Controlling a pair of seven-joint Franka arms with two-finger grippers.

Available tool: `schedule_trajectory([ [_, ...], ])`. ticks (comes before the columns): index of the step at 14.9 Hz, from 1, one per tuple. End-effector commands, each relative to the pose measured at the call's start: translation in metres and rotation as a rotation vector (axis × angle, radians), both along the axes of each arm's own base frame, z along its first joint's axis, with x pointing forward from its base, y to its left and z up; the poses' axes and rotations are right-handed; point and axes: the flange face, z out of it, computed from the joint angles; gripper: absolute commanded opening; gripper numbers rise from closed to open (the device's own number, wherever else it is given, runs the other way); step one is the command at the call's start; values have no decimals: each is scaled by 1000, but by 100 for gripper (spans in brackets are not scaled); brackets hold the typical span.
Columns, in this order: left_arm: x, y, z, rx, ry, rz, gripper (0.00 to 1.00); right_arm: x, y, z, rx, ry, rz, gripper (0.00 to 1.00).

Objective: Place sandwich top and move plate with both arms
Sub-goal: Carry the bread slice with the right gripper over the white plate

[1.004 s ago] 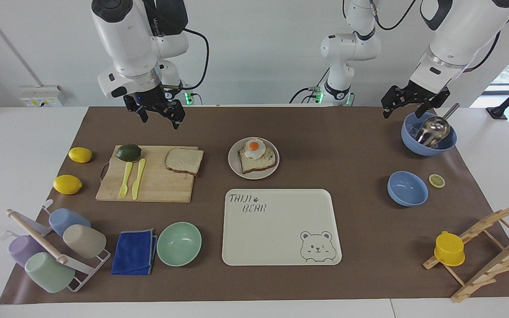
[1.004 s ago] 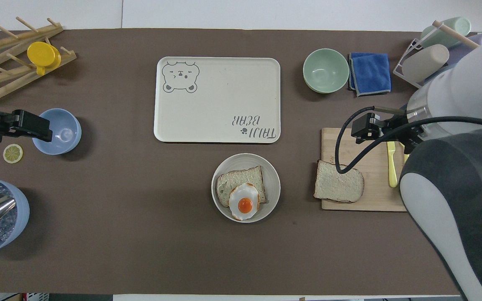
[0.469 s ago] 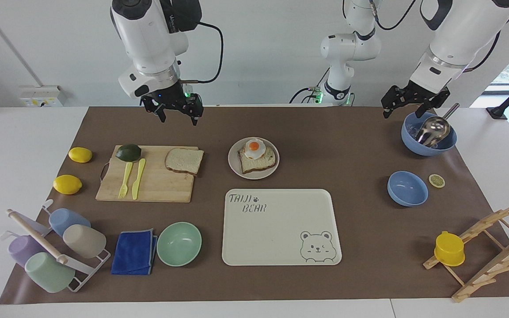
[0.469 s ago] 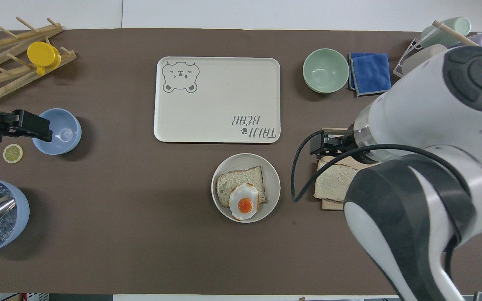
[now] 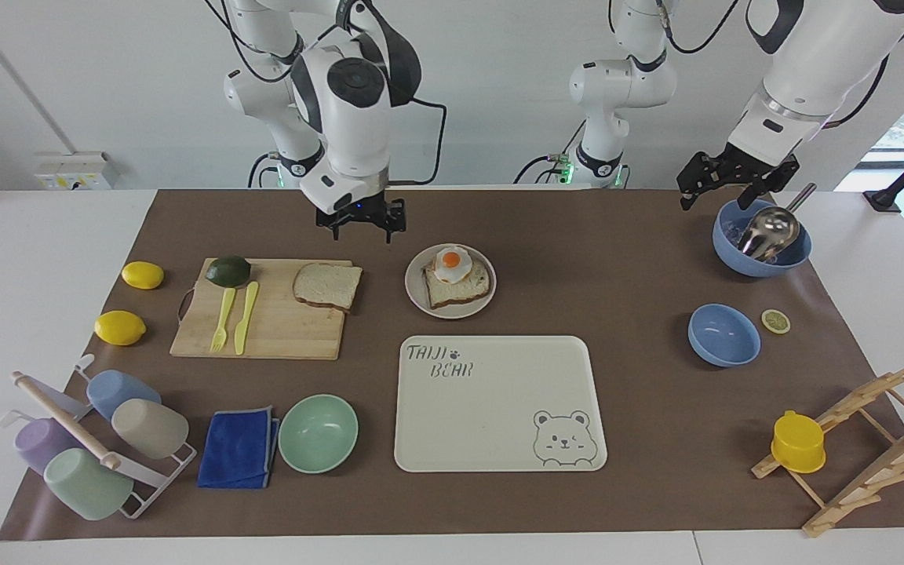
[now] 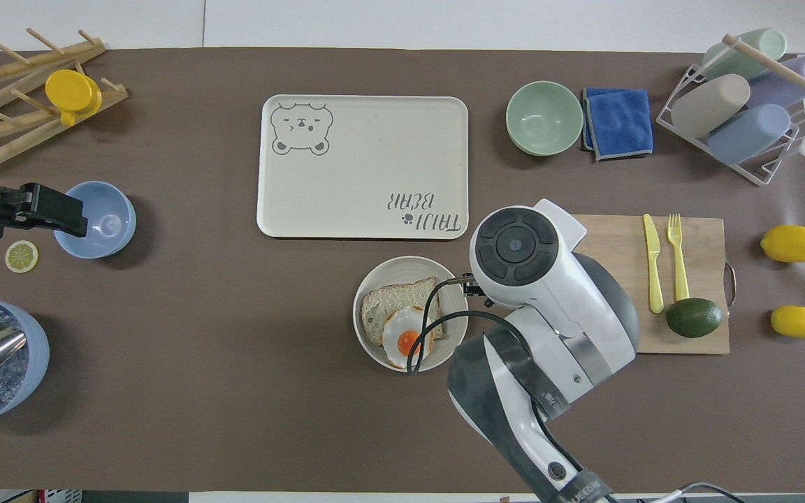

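The sandwich top (image 5: 328,285), a plain bread slice, lies on the wooden cutting board (image 5: 279,329) at the end beside the plate. My right arm covers it in the overhead view. The small round plate (image 5: 421,301) (image 6: 374,349) holds a bread slice (image 5: 460,289) (image 6: 392,306) topped with a fried egg (image 5: 452,264) (image 6: 408,338). My right gripper (image 5: 361,226) hangs open and empty, raised over the board's end with the plain slice. Toward the left arm's end of the table, my left gripper (image 5: 720,188) (image 6: 70,213) waits open above the table near a small empty blue bowl (image 5: 762,249).
A cream bear tray (image 5: 499,404) lies farther from the robots than the plate. The board also carries an avocado (image 5: 228,271), a yellow fork and a knife. Around are two lemons, a green bowl (image 5: 318,433), a blue cloth, a cup rack, another blue bowl (image 5: 723,335) and a wooden rack.
My right arm has swung along the board toward the plate, from above the board's far edge to above the plain slice, still open. The left arm has not moved.
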Motion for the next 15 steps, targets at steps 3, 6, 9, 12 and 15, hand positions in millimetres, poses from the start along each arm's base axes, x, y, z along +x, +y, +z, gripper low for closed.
schedule_trajectory([
  [3,-6,5,4,20,-6,-12,100,-5,3,-90,-213,-13,-93,100],
  [6,-6,5,4,20,-6,-12,100,-2,-18,-92,-260,24,-123,100],
  [9,-7,4,3,19,-4,-13,100,-4,-20,-92,-271,36,-124,100],
  [12,-6,4,3,20,-4,-13,100,-7,-22,-91,-288,53,-122,92],
  [15,-6,4,4,20,-6,-13,100,-8,-23,-93,-287,58,-114,90],
])
